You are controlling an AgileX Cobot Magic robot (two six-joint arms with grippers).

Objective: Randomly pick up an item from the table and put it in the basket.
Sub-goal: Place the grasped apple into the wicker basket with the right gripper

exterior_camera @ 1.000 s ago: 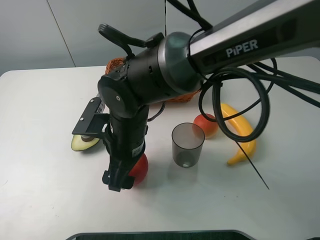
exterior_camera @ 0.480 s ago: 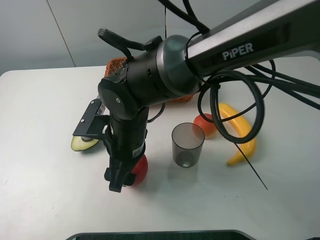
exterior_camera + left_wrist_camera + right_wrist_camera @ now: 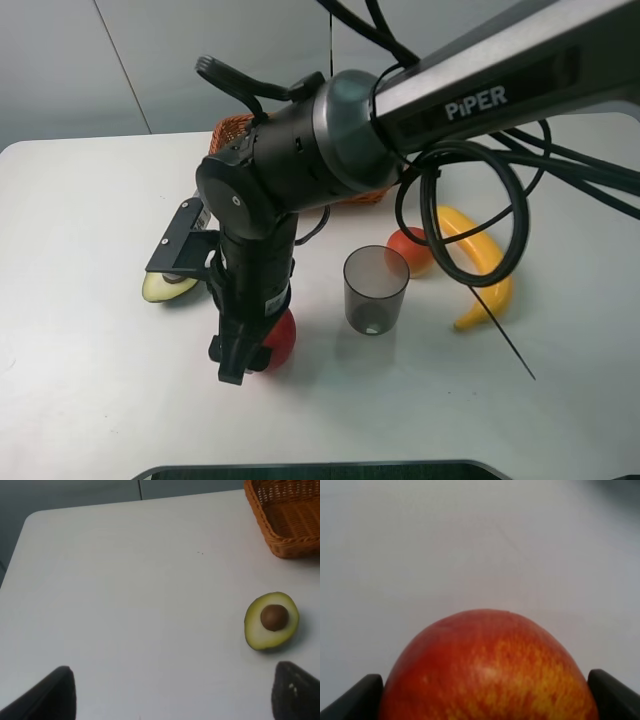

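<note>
The red apple [image 3: 281, 337] rests on the white table [image 3: 80, 200] at front centre-left. My right gripper [image 3: 260, 352] has reached across and points down onto it, one finger [image 3: 232, 365] at its near side, the other hidden. In the right wrist view the apple [image 3: 490, 670] fills the gap between both fingertips of the right gripper [image 3: 485, 697], which touch its sides. The wicker basket [image 3: 232, 128] stands at the back, mostly hidden behind the arm; its corner shows in the left wrist view [image 3: 285, 545]. My left gripper [image 3: 175, 695] is open and empty above the table.
A halved avocado [image 3: 165, 287] lies left of the apple, also in the left wrist view [image 3: 271, 620]. A grey translucent cup [image 3: 375, 290] stands just right of the apple. A small orange-red fruit [image 3: 410, 248] and a banana [image 3: 480, 265] lie further right.
My right gripper closed on the apple a second ago. Nothing has moved in the last half second.
</note>
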